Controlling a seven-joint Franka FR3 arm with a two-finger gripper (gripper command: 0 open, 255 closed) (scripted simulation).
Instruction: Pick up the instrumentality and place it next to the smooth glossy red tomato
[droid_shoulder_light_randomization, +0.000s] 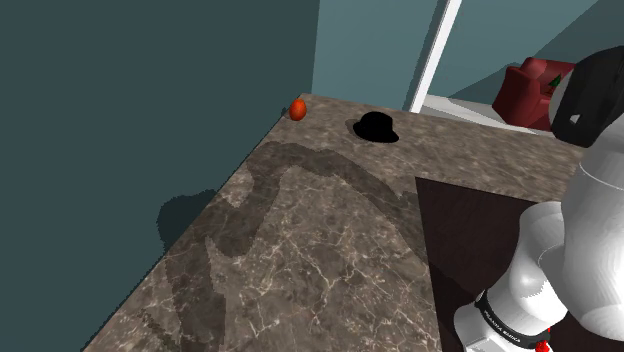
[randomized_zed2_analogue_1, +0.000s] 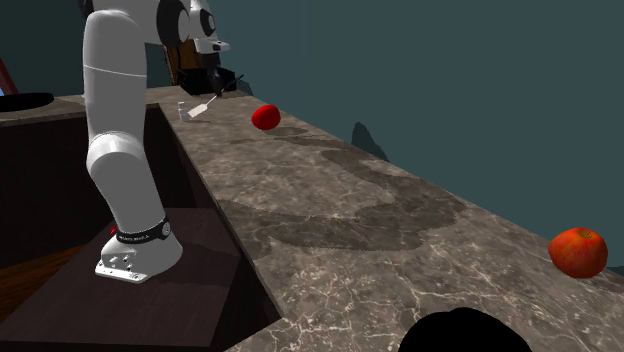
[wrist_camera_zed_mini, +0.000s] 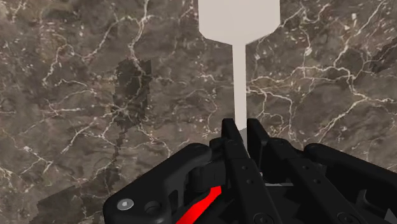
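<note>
My gripper (wrist_camera_zed_mini: 240, 129) is shut on the thin handle of a white spatula (wrist_camera_zed_mini: 238, 25), whose flat square blade points away from the fingers over the brown marble counter (wrist_camera_zed_mini: 76, 95). In the second exterior view the gripper (randomized_zed2_analogue_1: 222, 86) holds the spatula (randomized_zed2_analogue_1: 200, 108) tilted down, above the counter's far end. A smooth glossy red tomato (randomized_zed2_analogue_1: 265, 116) lies just to the right of the blade there. A second, duller orange-red tomato (randomized_zed2_analogue_1: 578, 251) (droid_shoulder_light_randomization: 297, 108) sits at the counter's other end by the wall.
A black hat (droid_shoulder_light_randomization: 377, 127) (randomized_zed2_analogue_1: 465, 332) lies near the orange-red tomato. A teal wall (randomized_zed2_analogue_1: 450, 90) runs along the counter's far edge. The arm's base (randomized_zed2_analogue_1: 135, 250) stands in a dark recess beside the counter. A red armchair (droid_shoulder_light_randomization: 525, 95) is behind.
</note>
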